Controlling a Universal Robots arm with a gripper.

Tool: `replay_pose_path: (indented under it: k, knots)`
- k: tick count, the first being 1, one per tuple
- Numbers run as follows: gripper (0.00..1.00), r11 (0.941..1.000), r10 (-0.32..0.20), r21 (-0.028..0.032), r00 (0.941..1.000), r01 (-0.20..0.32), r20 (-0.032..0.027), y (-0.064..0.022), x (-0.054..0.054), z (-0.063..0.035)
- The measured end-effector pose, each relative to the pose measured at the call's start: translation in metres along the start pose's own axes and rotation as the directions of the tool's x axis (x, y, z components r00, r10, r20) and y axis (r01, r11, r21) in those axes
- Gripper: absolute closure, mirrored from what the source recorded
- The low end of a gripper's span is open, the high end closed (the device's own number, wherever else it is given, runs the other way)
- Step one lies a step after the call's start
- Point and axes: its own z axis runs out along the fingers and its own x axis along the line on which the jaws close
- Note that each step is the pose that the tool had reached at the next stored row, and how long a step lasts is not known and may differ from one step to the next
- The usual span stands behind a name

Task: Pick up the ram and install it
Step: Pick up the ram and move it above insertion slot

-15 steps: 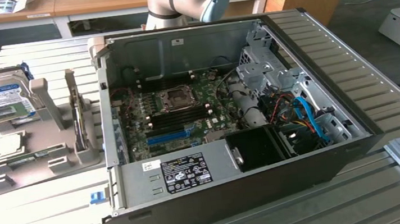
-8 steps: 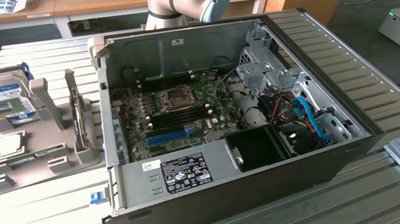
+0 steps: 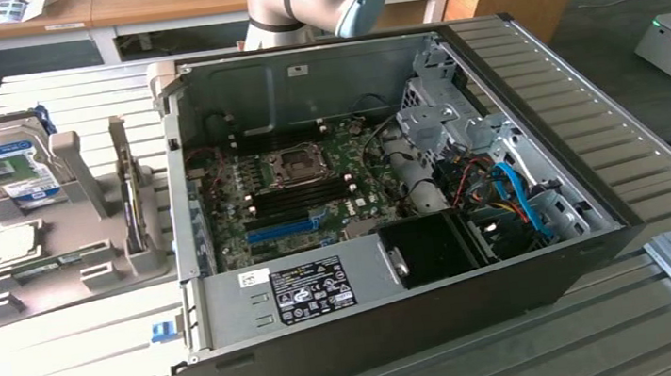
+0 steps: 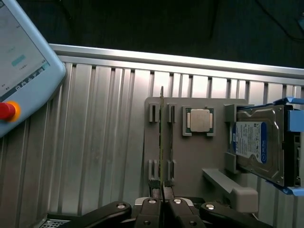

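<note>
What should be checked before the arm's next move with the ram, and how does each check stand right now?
1. The ram is in the gripper, clear of the gray holder: ok.
2. The gripper lines up with the ram's length: ok.
3. Firm hold on the ram: cannot tell.
4. The computer case is open, with the motherboard exposed: ok.
5. Free slot for the ram on the motherboard: cannot tell.
6. The processor and the hard drive sit apart from the ram: ok.
</note>
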Motion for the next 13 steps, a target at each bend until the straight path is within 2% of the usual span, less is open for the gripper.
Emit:
replay_pose_path:
  k: [13]
  knots:
    - [0.88, 1.0, 0.0, -0.0001, 1.0, 0.0, -0.0002, -0.002, 0.0002, -0.0011]
